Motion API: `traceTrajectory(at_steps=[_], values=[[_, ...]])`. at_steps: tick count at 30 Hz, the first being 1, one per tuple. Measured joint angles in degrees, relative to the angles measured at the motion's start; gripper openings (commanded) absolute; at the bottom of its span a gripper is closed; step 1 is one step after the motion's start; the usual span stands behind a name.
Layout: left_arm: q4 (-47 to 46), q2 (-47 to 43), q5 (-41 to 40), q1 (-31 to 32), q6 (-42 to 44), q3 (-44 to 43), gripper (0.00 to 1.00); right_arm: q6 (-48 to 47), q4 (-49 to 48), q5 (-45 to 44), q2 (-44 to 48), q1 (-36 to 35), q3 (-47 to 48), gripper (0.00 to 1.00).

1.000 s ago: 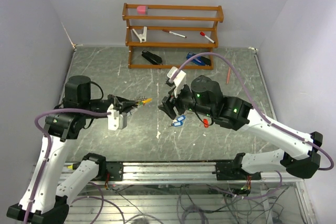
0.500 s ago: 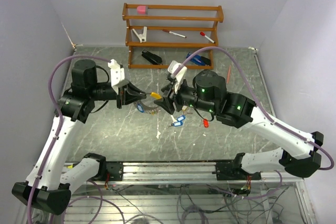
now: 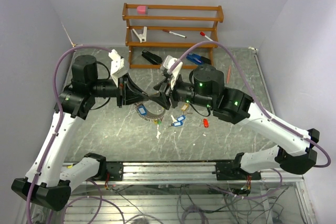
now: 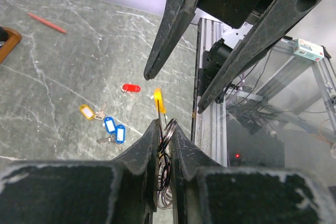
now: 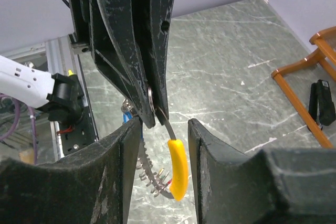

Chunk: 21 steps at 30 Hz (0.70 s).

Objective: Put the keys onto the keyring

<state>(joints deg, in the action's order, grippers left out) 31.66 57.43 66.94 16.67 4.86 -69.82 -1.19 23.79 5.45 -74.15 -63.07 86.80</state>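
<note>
Low in the top view, just past the arm bases, the loose keys (image 3: 177,121) lie on the grey table (image 3: 105,135) right of centre. There is a blue-tagged pair, a red tag to their right and a pale tag just above them.

Above these, at mid-frame, the two arms meet tip to tip. The left gripper (image 4: 164,124) is clamped tight on the wire of the keyring (image 3: 148,113), whose loop hangs below its fingers with small tags strung along it. One yellow tag (image 5: 178,169) on the wire sticks out beyond the left fingertips. The right gripper (image 5: 164,124) has its jaws apart on either side of that yellow tag, not closed on it.

At the top of the frame stands the wooden rack (image 3: 173,8). A black stapler (image 3: 151,56) sits at its foot, and a red pen (image 3: 229,75) lies off to the right.
</note>
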Motion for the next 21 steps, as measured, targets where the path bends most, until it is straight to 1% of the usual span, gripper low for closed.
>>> traceTrajectory(at_steps=[6, 8, 15, 21], values=[[0.0, -0.3, 0.3, 0.1, -0.9, 0.0, 0.07, 0.1, -0.1, 1.4, -1.4, 0.0, 2.7, 0.39], [0.3, -0.3, 0.3, 0.1, -0.8, 0.0, 0.07, 0.1, -0.2, 2.0, -2.0, 0.0, 2.8, 0.36], [2.6, 0.3, 0.3, 0.1, 0.5, 0.0, 0.07, 0.0, 0.4, 4.1, -4.5, 0.0, 3.5, 0.34], [4.4, 0.5, 0.4, 0.2, 1.9, 0.0, 0.07, 0.0, 0.9, 5.6, -4.7, 0.3, 3.7, 0.27]])
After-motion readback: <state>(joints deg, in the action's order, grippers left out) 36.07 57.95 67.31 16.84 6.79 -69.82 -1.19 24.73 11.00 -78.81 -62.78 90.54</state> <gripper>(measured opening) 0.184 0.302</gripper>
